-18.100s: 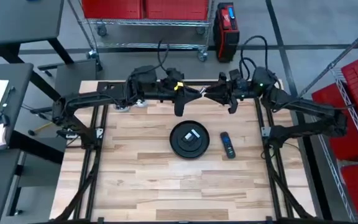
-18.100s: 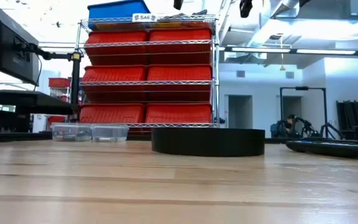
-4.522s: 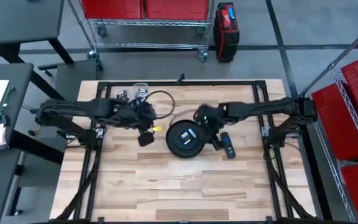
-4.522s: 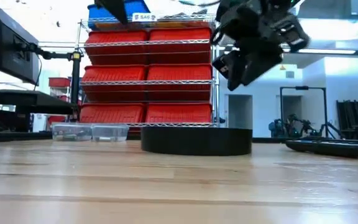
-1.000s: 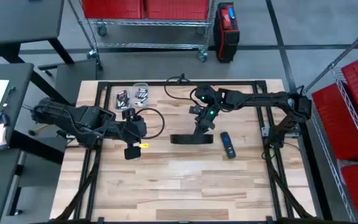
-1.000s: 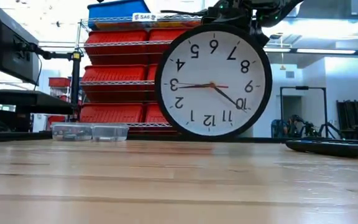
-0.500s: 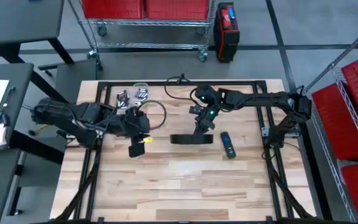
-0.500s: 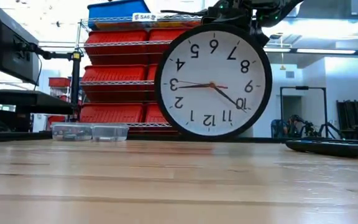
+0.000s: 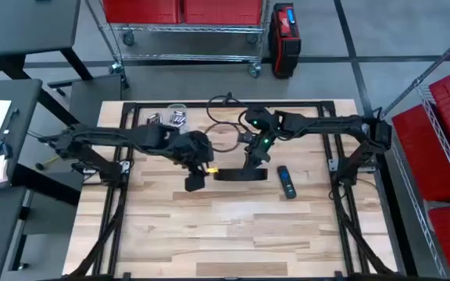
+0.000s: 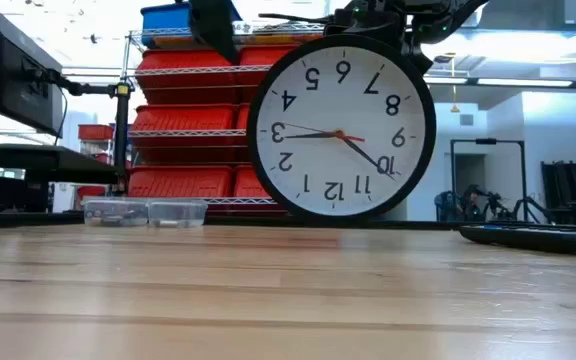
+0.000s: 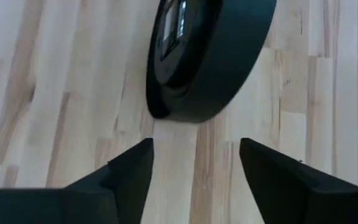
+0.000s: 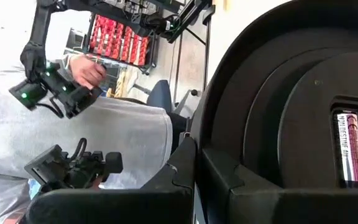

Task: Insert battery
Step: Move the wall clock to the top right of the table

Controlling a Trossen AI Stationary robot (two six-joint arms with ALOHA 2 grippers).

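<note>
The wall clock (image 9: 240,173) is being held on edge, upside down, by the right gripper (image 9: 253,158), fingers clamped on its rim. The left gripper (image 9: 198,178), fingers apart and empty, is being brought beside the clock's back, where a battery (image 12: 349,148) is seen seated. A nudge could be tipping the clock over. A remote control (image 9: 286,182) is lying just beside the clock; the counter (image 9: 233,234) before it is lying open

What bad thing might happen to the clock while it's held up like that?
The clock is on edge just above the table, upside down, held only at its rim by the right gripper. If that grip slips, it may tip over or roll on the table. The left gripper, open, is very close beside it, so a bump might knock it. The battery already in the back might then jolt loose.
</note>
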